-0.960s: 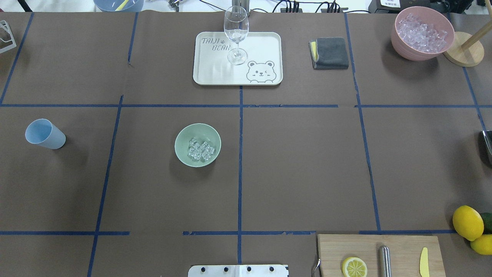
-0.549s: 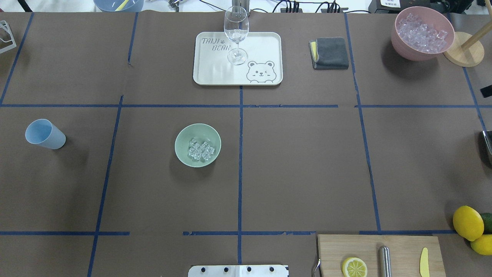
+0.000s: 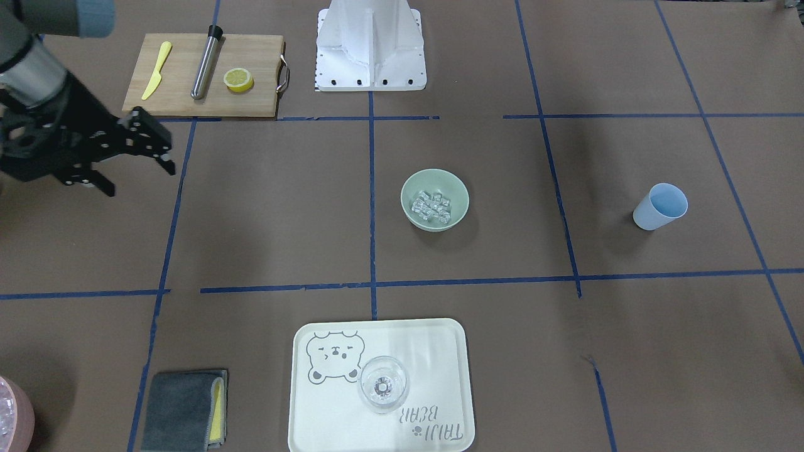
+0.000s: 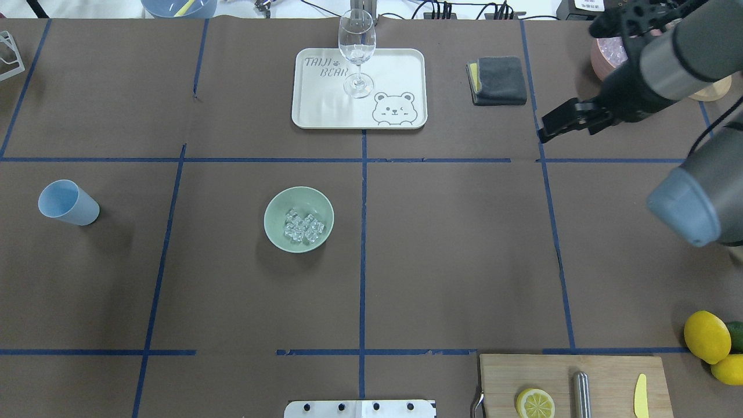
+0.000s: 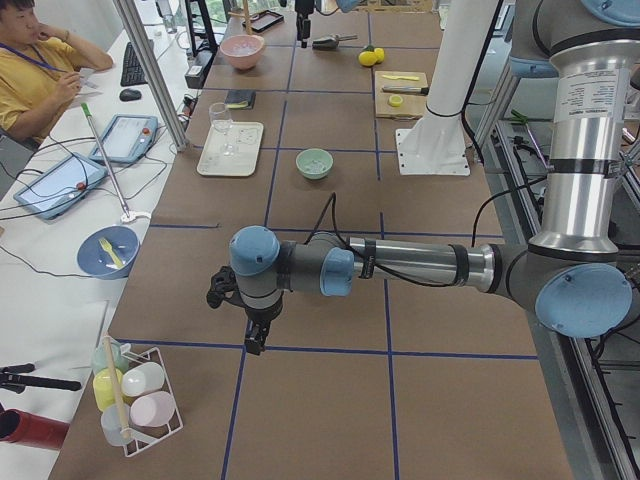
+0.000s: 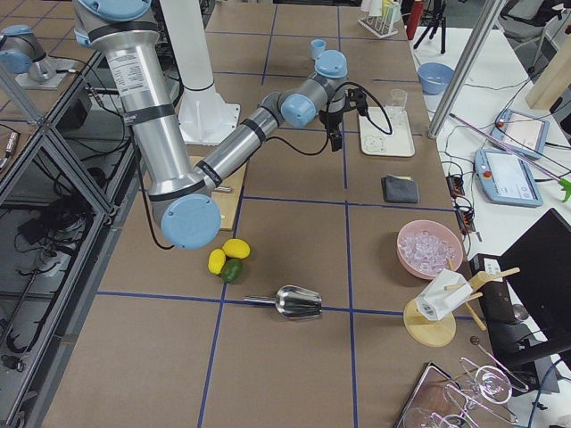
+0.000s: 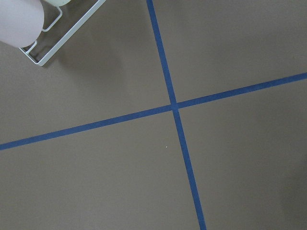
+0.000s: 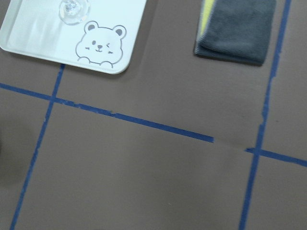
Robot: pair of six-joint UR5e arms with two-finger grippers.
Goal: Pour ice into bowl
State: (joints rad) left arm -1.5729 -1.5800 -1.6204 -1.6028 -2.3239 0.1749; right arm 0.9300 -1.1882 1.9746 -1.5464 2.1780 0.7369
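Note:
The sage-green bowl (image 4: 299, 219) (image 3: 434, 199) stands left of the table's centre line. A small heap of clear ice (image 4: 303, 226) (image 3: 431, 206) lies in it. An empty light blue cup (image 4: 67, 202) (image 3: 659, 206) stands far off on the robot's left. My right gripper (image 3: 139, 177) hangs open and empty above the table at the back right, far from the bowl; one of its fingers (image 4: 560, 122) shows near the grey cloth. My left gripper (image 5: 250, 335) shows only in the exterior left view, beyond the cup's end of the table, open and empty.
A cream tray (image 4: 395, 69) with a wine glass (image 4: 356, 52) sits at the back centre, a grey cloth (image 4: 497, 79) to its right. My right arm partly hides a pink tub of ice (image 6: 430, 248). Cutting board (image 4: 603, 371), lemons (image 4: 707, 335), scoop (image 6: 299, 303) and cup rack (image 5: 135, 400) line the edges.
My right arm has swung into the overhead view from the right and now covers most of the pink tub. Bowl, ice and cup have not moved.

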